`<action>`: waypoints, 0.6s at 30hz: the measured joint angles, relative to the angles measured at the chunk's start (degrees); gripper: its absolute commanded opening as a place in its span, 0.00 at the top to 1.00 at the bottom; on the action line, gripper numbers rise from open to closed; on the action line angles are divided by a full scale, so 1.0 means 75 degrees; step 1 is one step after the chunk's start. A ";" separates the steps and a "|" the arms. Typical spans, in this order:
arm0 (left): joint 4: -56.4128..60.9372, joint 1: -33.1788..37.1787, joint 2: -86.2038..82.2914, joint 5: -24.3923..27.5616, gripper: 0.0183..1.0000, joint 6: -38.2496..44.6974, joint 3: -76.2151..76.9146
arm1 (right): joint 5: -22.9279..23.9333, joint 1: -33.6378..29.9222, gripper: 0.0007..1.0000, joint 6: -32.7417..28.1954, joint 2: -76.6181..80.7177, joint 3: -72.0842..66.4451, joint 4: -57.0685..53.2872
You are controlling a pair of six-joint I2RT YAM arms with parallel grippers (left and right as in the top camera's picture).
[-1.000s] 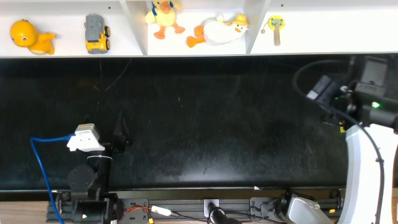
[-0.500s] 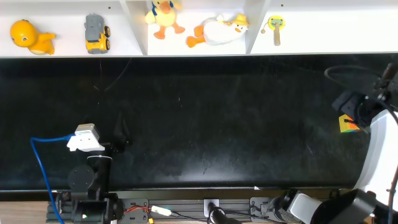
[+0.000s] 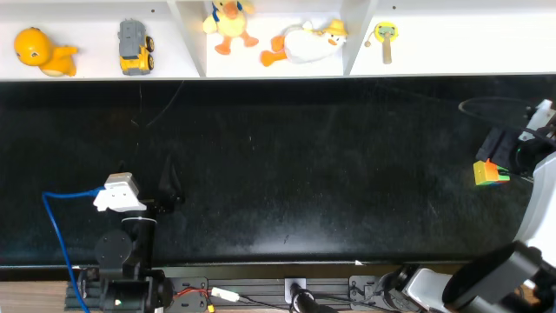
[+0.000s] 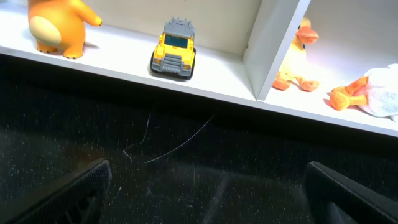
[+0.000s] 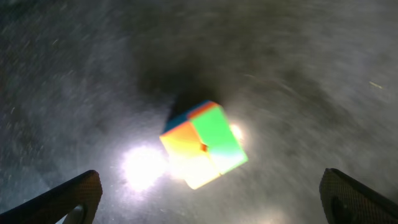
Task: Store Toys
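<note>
As the black worktop (image 3: 304,174) runs up to the white shelf (image 3: 278,71), your left arm (image 3: 135,239) sits folded near its base, jaws apart, facing the shelf. Your right arm (image 3: 539,200) bends over the far right edge, jaws wide apart above the multicolour cube (image 5: 203,145), which lies on the worktop, untouched.

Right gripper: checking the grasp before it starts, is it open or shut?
Open. The right gripper has its fingertips wide apart in its wrist view; the multicoloured cube lies untouched on the black table.
</note>
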 measured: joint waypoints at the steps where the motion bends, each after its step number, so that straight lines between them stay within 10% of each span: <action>1: -0.0003 0.0000 0.0000 0.0000 0.00 0.0000 0.0000 | -0.0169 -0.0009 0.00 -0.0201 0.0140 0.0000 0.0017; 18: 0.0000 0.0000 0.0000 0.0000 0.00 0.0000 0.0000 | -0.0291 -0.0006 0.00 -0.1125 0.1329 0.0000 -0.0122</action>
